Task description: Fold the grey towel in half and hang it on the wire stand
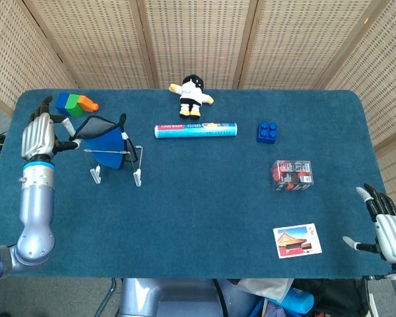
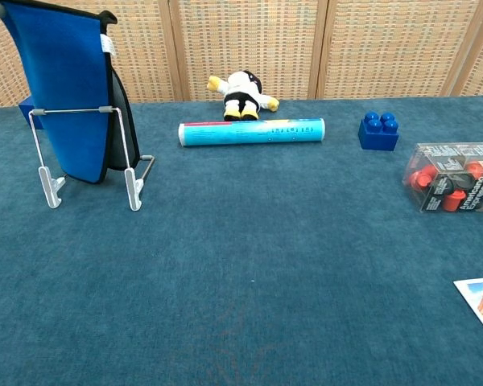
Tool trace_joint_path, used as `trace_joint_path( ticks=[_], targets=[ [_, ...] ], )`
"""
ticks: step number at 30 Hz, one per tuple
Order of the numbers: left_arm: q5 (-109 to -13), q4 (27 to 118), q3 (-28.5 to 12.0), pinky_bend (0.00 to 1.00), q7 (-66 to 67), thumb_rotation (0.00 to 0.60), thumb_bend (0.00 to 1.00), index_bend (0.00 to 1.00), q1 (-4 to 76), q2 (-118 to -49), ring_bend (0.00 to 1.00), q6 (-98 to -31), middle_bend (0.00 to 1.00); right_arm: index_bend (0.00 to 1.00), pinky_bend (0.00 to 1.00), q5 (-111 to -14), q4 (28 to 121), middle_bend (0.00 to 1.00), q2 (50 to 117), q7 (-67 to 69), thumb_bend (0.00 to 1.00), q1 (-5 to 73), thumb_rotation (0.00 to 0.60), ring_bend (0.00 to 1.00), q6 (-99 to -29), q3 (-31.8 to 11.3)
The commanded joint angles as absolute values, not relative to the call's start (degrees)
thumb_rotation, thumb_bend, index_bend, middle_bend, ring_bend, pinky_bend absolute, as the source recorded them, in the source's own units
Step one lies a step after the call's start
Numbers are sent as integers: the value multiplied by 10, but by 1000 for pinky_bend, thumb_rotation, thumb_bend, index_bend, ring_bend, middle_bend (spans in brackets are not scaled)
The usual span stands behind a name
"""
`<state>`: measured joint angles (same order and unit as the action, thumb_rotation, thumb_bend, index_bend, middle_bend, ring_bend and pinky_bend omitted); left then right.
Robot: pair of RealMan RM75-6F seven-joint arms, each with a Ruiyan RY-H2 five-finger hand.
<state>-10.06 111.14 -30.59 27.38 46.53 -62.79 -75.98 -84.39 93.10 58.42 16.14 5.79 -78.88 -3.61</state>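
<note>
The left hand (image 1: pixel 39 137) sits near the tabletop's left edge, pinching one upper corner of the towel (image 1: pixel 104 142), which shows grey with a dark edge near the grip and blue below. The cloth hangs folded from that grip, and in the chest view its lower part drops behind the top bar of the wire stand (image 2: pixel 87 155), which stands toward the far left corner. Whether the cloth already bears on the bar or only hangs just behind it cannot be told.

The step in hand looks like the hanging itself: the fold appears made, and the towel is being placed over the stand. The next move likely calls for lowering the cloth so its fold line settles across the bar, with some hanging on each side, before the fingers let go; a release too early could let it slide off backwards.

The right hand (image 1: pixel 388 232) rests at the near right corner, fingers spread, holding nothing.
</note>
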Motion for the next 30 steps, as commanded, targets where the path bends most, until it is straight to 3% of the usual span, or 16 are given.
trace_joint_path(
  ticks=[1,15,22,30],
  targets=[
    [-125,1126,-290,0,252,600,1000,707,442,-616,0,-744,0,0,0,-847,933,0,583,162,0,57,600,0,-791,-34],
    [-300,1159,-253,0,139,600,1000,709,366,-583,0,-706,0,0,0,-856,939,0,579,165,0,50,600,0,-808,-31],
    [-321,1180,-230,0,142,600,1000,709,355,-564,0,-690,0,0,0,-860,940,0,578,166,0,47,600,0,-813,-30],
    [-347,1172,-174,0,184,600,1000,713,356,-547,0,-644,0,0,0,-861,939,0,577,169,0,46,600,0,-816,-29]
  ],
)
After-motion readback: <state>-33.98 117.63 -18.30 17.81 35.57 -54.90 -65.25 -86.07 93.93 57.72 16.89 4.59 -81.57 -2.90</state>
